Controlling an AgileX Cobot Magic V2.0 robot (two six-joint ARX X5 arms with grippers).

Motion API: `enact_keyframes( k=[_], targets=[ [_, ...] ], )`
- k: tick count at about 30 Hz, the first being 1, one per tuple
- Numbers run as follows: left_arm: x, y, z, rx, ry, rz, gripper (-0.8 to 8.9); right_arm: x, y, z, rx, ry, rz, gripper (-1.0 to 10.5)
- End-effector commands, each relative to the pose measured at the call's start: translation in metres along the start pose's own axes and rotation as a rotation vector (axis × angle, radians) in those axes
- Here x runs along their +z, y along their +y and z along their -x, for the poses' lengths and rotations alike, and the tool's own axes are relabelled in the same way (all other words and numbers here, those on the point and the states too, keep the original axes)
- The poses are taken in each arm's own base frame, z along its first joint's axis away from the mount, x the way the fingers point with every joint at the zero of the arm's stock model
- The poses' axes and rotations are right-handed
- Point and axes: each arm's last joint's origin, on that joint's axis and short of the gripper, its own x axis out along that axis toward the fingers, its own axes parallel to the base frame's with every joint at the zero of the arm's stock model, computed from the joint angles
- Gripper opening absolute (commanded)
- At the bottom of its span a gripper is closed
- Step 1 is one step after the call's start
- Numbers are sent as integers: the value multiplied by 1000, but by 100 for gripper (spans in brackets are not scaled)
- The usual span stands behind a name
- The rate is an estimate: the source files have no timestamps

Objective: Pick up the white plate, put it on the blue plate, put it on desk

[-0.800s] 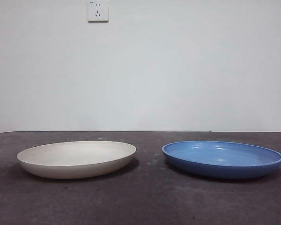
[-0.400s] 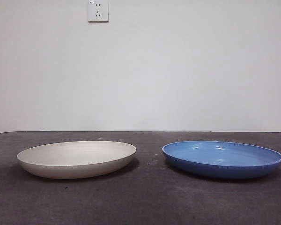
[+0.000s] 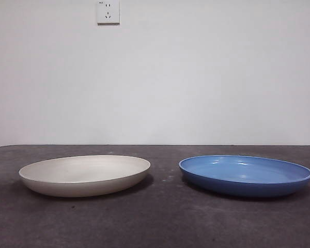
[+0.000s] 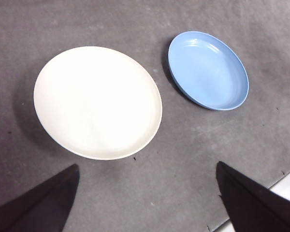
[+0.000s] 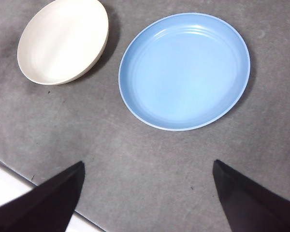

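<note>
The white plate (image 3: 85,174) rests on the desk (image 3: 160,222) at the left of the front view, and the blue plate (image 3: 245,174) sits to its right with a gap between them. Both arms hang high above the desk and stay out of the front view. My left gripper (image 4: 147,193) is open above the desk near the white plate (image 4: 97,101), with the blue plate (image 4: 208,70) farther off. My right gripper (image 5: 147,193) is open too, held over the desk near the blue plate (image 5: 184,71), the white plate (image 5: 63,41) beyond it.
A pale wall with a white socket (image 3: 108,11) stands behind the desk. The desk's near edge (image 5: 19,181) shows by my right gripper and as a pale strip (image 4: 280,186) by my left one.
</note>
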Motion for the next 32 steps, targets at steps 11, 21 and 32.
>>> enact_keyframes(
  k=[11,21,32],
  targets=[
    [34,29,-50,172,7,55,472,4,2,3,1,-17,1,436],
    [49,64,-118,212,128,100,469,4,2,3,1,-21,2,436],
    [38,98,-183,257,261,141,469,5,2,3,1,-26,5,436]
  ],
)
